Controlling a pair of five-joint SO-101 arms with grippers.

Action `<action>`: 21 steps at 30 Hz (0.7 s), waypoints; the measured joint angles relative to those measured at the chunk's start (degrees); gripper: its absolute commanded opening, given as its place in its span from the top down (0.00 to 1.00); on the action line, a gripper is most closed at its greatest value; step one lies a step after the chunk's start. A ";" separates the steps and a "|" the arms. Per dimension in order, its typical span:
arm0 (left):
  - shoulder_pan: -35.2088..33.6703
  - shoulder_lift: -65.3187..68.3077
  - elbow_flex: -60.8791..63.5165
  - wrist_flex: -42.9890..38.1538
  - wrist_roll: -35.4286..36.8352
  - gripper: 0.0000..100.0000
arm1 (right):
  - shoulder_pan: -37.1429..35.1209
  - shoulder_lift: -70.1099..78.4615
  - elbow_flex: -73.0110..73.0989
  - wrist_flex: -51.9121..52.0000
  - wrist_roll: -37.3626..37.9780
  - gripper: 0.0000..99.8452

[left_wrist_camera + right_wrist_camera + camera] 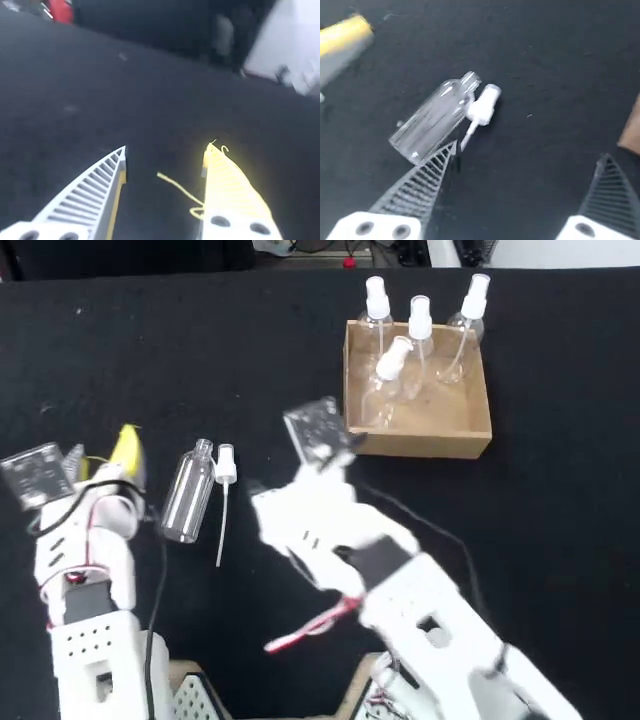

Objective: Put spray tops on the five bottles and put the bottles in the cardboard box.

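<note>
Bottle (188,490) lying uncapped beside its spray top (225,464) may roll if the wide-open, empty right gripper (529,151) nudges it

The left arm (85,580) stands at the near left of the bench (560,540), wrist pointing toward the far side. The left gripper (165,152) has one white and one yellow finger spread apart, nothing between them. The right arm (400,585) slants up from the near middle toward the far left. The right gripper (530,150) holds its dark fingers wide apart, empty.
</note>
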 measured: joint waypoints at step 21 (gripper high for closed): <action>-17.76 0.00 3.52 -7.56 19.69 0.76 | -9.14 53.71 -35.69 -12.22 -23.21 0.62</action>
